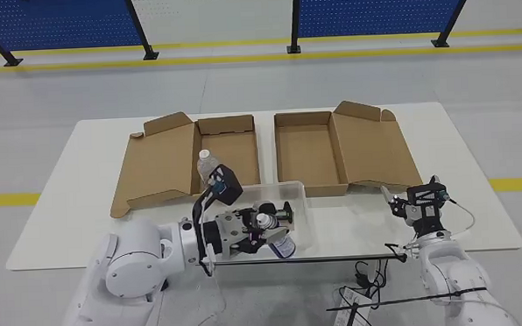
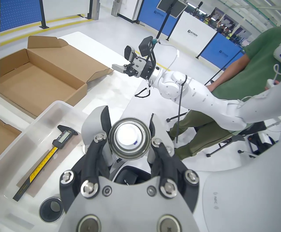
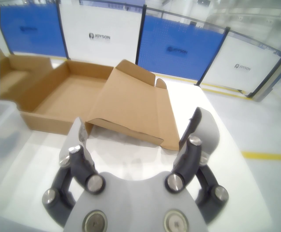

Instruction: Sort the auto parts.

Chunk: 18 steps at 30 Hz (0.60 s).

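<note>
Bright, even light falls from overhead on the white worktop (image 1: 79, 206), which shows almost no shading. The right cardboard box (image 3: 72, 92) throws only a soft, short shadow under its raised flap, on the near side. The pale floor (image 1: 240, 85) has a mild sheen. In the left wrist view the can (image 2: 129, 151) carries bright highlights on its metal rim, and its white cap is nearly washed out. In both wrist views straight lines bow toward the edges, so the blue fence panels (image 3: 175, 44) curve.

Print noted, not transcribed: I see one logo word repeated on the white wall panels (image 3: 99, 36) and blue panels (image 3: 176, 51); the caliper (image 2: 41, 163) scale figures are too small to read.
</note>
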Motion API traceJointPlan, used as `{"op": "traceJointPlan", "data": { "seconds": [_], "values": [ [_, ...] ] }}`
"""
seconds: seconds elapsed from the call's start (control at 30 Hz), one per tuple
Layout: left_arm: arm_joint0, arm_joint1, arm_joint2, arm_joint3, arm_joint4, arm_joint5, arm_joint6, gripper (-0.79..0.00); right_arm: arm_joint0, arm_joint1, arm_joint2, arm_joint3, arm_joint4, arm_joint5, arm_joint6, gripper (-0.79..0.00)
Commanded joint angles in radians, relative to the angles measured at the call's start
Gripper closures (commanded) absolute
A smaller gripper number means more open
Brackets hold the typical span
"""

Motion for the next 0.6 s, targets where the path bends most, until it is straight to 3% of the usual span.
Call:
{"op": "traceJointPlan", "data": {
  "seconds": [0.0, 0.2, 0.57],
  "values": [
    [-0.012, 0.000, 0.012, 0.006, 0.036, -0.007, 0.020, 0.000, 0.000, 0.000, 0.000, 0.000, 0.000, 0.000, 0.000, -0.785],
    [-0.070, -0.010, 0.094, 0.055, 0.176, 0.000, 0.143, 0.000, 0.000, 0.000, 0.000, 0.000, 0.000, 0.000, 0.000, -0.785],
    [-0.268, -0.052, 0.319, 0.204, 0.490, 0.104, 0.326, 0.000, 0.000, 0.000, 0.000, 0.000, 0.000, 0.000, 0.000, -0.785]
  ]
}}
